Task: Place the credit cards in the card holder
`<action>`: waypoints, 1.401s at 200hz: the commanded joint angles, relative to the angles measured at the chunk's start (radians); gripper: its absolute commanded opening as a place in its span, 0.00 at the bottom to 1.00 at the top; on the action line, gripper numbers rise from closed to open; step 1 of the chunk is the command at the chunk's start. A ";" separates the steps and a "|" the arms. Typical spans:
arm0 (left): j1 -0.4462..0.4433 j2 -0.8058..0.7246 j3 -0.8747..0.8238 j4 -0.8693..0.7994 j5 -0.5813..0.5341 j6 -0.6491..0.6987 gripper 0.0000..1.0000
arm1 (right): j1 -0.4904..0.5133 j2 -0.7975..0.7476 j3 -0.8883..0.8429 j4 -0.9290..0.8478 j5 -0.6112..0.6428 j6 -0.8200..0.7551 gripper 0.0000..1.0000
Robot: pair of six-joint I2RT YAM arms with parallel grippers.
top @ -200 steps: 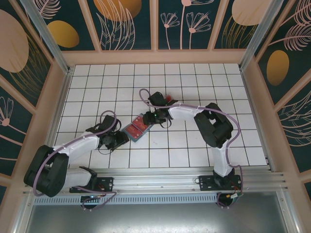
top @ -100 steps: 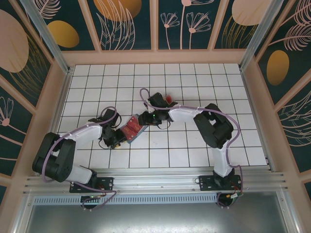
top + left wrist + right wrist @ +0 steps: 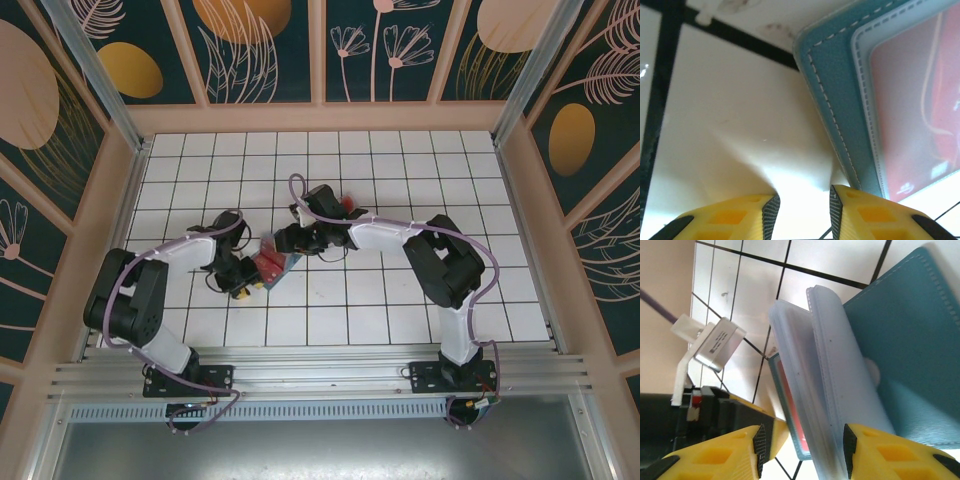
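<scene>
The teal card holder [image 3: 270, 266] lies open on the tiles mid-table, its flap [image 3: 910, 350] to the right. A red credit card [image 3: 935, 100] sits behind a clear sleeve inside it, also seen edge-on [image 3: 790, 412]. My right gripper [image 3: 802, 452] is open, and the clear plastic sleeves [image 3: 825, 370] stand upright between its pads, nearer the right one. My left gripper [image 3: 804, 212] is narrowly open over bare tile, nothing between its pads. Its right finger [image 3: 865, 210] touches the holder's stitched edge [image 3: 840, 100]. From above the grippers flank the holder, left [image 3: 248, 284] and right [image 3: 286, 242].
A red object [image 3: 346, 206] lies just behind the right arm. The left gripper's body [image 3: 715, 410] sits close beside the holder in the right wrist view. Wooden walls [image 3: 130, 170] ring the white tiled floor [image 3: 420, 170], which is open at the near side.
The left gripper has swung in to the holder's near-left edge and its jaws have narrowed. The right gripper and the holder have shifted a little left, with the sleeves lifted.
</scene>
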 commanded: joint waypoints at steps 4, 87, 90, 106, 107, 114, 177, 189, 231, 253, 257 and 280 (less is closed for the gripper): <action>0.027 0.121 0.096 0.501 -0.184 0.090 0.37 | 0.009 -0.036 -0.004 0.041 -0.053 0.028 0.47; 0.109 0.108 0.150 0.454 -0.236 0.152 0.36 | -0.015 -0.044 0.004 -0.006 0.036 -0.006 0.47; 0.115 0.101 0.147 0.452 -0.237 0.154 0.36 | -0.019 -0.044 0.008 -0.017 0.047 -0.014 0.47; 0.138 0.059 0.115 0.441 -0.247 0.163 0.37 | -0.036 -0.048 0.030 -0.080 0.125 -0.059 0.47; 0.138 0.056 0.115 0.440 -0.247 0.164 0.38 | -0.037 -0.048 0.032 -0.082 0.129 -0.062 0.47; 0.142 0.046 0.113 0.433 -0.244 0.165 0.38 | -0.045 -0.047 0.041 -0.103 0.154 -0.079 0.47; 0.141 -0.031 0.094 0.461 -0.110 0.124 0.40 | -0.058 -0.081 0.106 -0.196 0.263 -0.165 0.48; 0.141 -0.023 0.093 0.473 -0.080 0.112 0.40 | -0.032 -0.027 0.187 -0.269 0.323 -0.206 0.48; 0.138 -0.024 0.071 0.470 -0.071 0.113 0.41 | 0.047 0.142 0.380 -0.407 0.458 -0.294 0.53; 0.139 -0.036 0.051 0.470 -0.077 0.114 0.41 | 0.083 0.201 0.444 -0.447 0.519 -0.319 0.57; 0.138 -0.038 0.046 0.471 -0.077 0.114 0.41 | 0.088 0.211 0.453 -0.453 0.528 -0.322 0.57; 0.138 -0.041 0.025 0.485 -0.077 0.106 0.41 | 0.099 0.263 0.492 -0.477 0.553 -0.329 0.58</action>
